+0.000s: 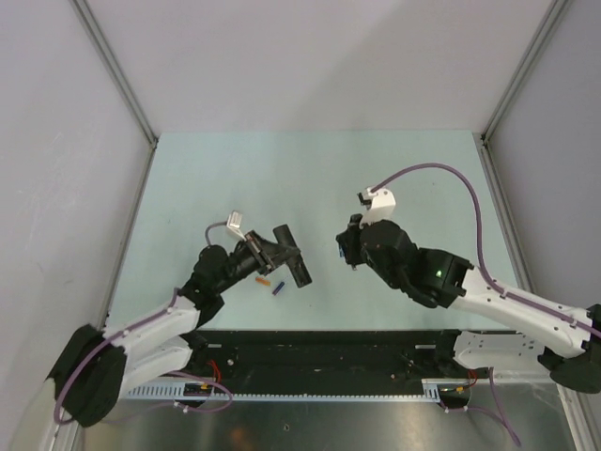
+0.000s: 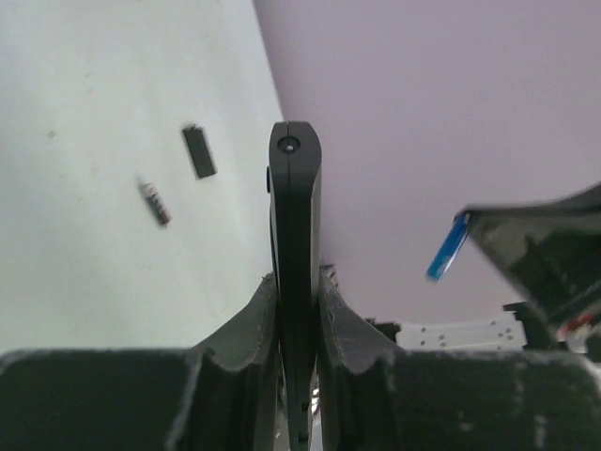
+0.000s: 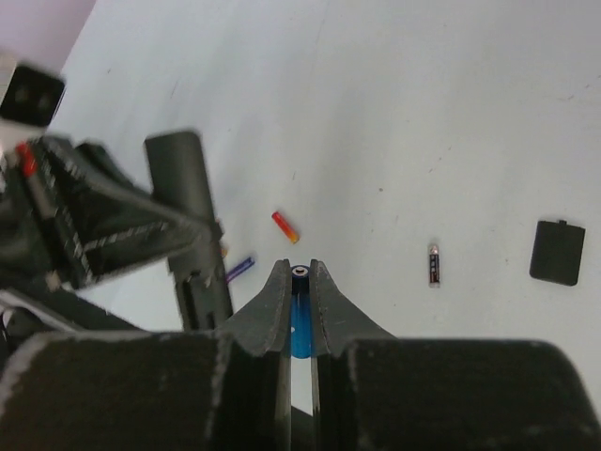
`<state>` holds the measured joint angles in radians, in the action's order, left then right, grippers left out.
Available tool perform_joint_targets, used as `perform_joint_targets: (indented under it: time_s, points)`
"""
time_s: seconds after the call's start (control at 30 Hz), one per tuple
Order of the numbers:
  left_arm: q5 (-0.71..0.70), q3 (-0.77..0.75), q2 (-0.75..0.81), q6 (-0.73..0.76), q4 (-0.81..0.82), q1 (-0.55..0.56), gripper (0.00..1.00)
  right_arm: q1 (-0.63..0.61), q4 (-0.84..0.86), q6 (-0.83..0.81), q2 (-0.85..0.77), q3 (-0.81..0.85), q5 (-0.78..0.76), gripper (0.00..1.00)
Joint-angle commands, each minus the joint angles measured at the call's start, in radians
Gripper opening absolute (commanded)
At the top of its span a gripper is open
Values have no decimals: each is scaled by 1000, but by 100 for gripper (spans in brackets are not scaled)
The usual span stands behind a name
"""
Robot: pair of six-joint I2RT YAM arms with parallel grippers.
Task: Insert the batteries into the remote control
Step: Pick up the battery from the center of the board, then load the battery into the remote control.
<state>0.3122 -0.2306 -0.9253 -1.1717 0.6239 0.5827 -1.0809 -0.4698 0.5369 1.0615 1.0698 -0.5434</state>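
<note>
My left gripper (image 1: 270, 252) is shut on the remote control (image 1: 292, 258), a slim black bar held above the table. The left wrist view shows the remote (image 2: 296, 216) edge-on between the jaws (image 2: 297, 274). My right gripper (image 1: 345, 252) is shut on a blue battery (image 3: 300, 319), just right of the remote and apart from it; the battery also shows in the left wrist view (image 2: 447, 247). An orange-red battery (image 3: 285, 226), a purple battery (image 3: 240, 268) and a dark grey battery (image 3: 434, 264) lie on the table.
A small black battery cover (image 3: 557, 252) lies flat on the pale table (image 1: 310, 178), beyond the dark battery. Grey walls close in the left, back and right. A black rail (image 1: 319, 352) runs along the near edge.
</note>
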Motion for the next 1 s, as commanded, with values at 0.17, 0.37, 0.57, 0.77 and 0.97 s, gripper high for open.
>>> perform_joint_targets:
  time_s: [0.17,0.37,0.57,0.77,0.97]
  points:
    - [79,-91,-334,-170,540,31,0,-152,52,-106,-34,-25,-59,0]
    - [96,-137,-546,-295,821,60,0,-194,117,-143,21,-28,-108,0]
    - [102,-159,-583,-309,855,78,0,-201,160,-173,74,-36,-127,0]
    - [102,-151,-577,-309,866,92,0,-201,201,-186,103,-50,-142,0]
    - [94,-130,-560,-309,878,101,0,-203,232,-167,97,-77,-173,0]
